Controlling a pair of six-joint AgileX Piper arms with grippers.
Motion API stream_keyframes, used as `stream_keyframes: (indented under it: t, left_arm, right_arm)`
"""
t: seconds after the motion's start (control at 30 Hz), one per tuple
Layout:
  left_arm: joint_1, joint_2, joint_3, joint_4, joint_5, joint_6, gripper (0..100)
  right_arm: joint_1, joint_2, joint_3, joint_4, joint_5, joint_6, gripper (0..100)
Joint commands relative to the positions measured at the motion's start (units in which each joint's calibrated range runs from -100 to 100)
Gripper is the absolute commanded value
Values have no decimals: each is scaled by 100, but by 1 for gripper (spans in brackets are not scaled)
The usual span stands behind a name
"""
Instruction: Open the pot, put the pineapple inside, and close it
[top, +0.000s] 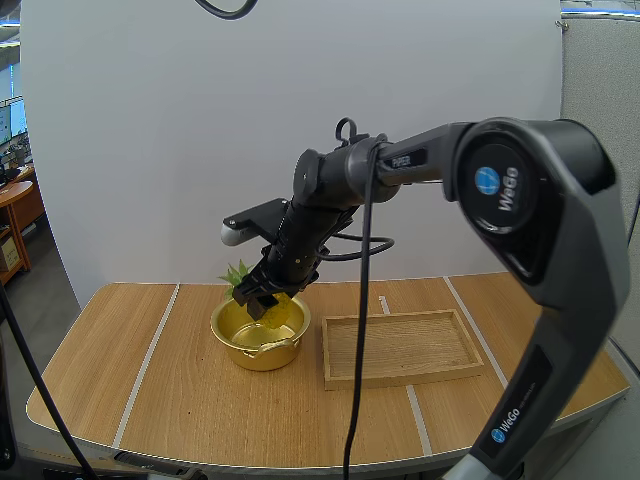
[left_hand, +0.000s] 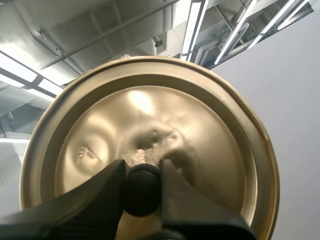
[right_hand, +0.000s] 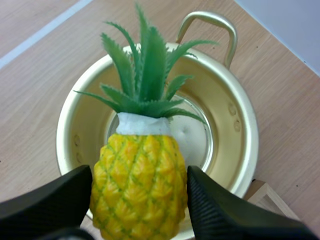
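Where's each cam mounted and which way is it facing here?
High view: behind and above the arm bases, facing forward and down over the table. The right arm reaches in, and the right gripper holds the pineapple over the pot, with the wooden tray beside it.
Left wrist view: mounted at the left gripper, facing the lid that it pinches by the black knob.
Right wrist view: mounted at the right gripper, facing down into the open pot. Its fingers flank the pineapple.
Shared: the high and right wrist views both show the pot and pineapple.

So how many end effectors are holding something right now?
2. The left end effector pinches the lid by its black knob. The right end effector grips the pineapple over the open pot.
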Motion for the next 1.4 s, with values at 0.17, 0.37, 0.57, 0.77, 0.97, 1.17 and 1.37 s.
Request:
stream_keyframes:
  t: [0.17, 0.37, 0.57, 0.77, 0.97, 1.17, 1.37]
  left_arm:
    - [-11, -3, -36, -7, -195, -52, 0]
    - [-11, -3, -36, -7, -195, -52, 0]
    - [-11, -3, -36, -7, -195, -52, 0]
    - [-11, -3, -36, -7, -195, -52, 0]
    - [-11, -3, -36, -7, -195, -52, 0]
    - [-11, -3, -36, -7, -195, -52, 0]
    - [-11, -3, -36, -7, -195, -52, 0]
  right_arm:
    - [5, 875, -94, -254, -1011, -18, 0]
    - [5, 1260, -94, -254, -1336, -18, 0]
    - [5, 1473, -94, -254, -1251, -18, 0]
    - [5, 1473, -94, -254, -1172, -18, 0]
    - [5, 1473, -94, -254, -1134, -18, 0]
    - [5, 1473, -94, -232, -956, -18, 0]
    - [5, 1473, -94, -335, -934, 21, 60]
